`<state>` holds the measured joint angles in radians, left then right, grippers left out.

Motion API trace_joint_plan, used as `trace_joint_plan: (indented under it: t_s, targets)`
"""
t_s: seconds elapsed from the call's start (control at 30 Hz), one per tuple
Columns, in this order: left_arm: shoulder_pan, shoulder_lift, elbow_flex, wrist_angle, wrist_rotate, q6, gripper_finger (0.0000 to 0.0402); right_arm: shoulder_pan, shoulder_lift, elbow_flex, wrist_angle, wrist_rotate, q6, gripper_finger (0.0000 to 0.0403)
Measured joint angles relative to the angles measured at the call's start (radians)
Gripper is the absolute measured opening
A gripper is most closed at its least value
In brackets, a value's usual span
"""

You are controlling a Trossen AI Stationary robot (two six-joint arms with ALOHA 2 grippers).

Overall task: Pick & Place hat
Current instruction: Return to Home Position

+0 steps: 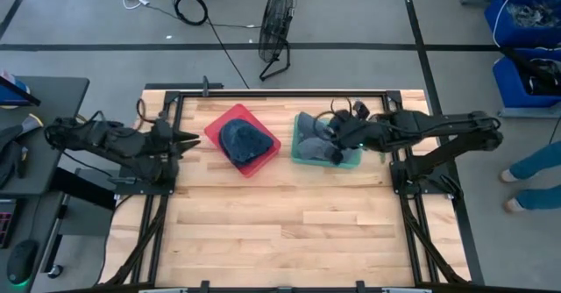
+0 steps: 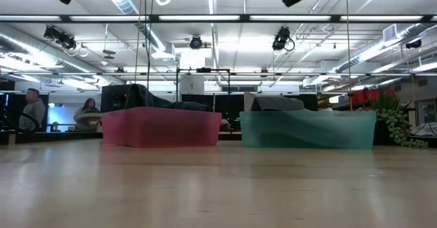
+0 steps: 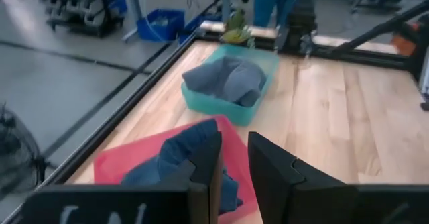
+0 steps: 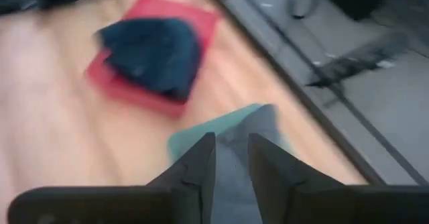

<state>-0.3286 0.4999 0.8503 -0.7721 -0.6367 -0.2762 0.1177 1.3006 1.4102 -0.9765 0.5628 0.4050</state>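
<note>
A dark blue hat [image 1: 244, 141] lies in a red bin [image 1: 215, 128] left of the table's middle. A grey hat [image 1: 314, 135] lies in a teal bin [image 1: 298, 157] to its right. My left gripper [image 1: 191, 139] hangs by the red bin's left side, fingers narrowly open; its wrist view shows the blue hat [image 3: 171, 160] just below and ahead of the gripper [image 3: 234, 163]. My right gripper [image 1: 337, 148] hovers over the teal bin's right part, narrowly open, with the grey hat [image 4: 258, 123] beneath the gripper [image 4: 231, 160]. In the low view both arms stay high above the bins [image 2: 160, 127] [image 2: 307, 129].
Bare wooden tabletop [image 1: 280, 232] stretches across the near half. A black frame rail [image 1: 280, 91] runs along the far edge. On the floor beyond stand a fan [image 1: 276, 21] and blue crates [image 1: 526, 39]. A person's legs [image 1: 530, 175] show to the table's right.
</note>
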Motion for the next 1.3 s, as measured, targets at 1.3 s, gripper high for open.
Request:
trace_joint_plan:
  t_s: [1.3]
  targets:
    - [-0.015, -0.346, -0.697, 0.895, 0.062, 0.376, 0.0078, -0.116, -1.150, -1.159, 0.864, -0.538, -0.371, 0.0094]
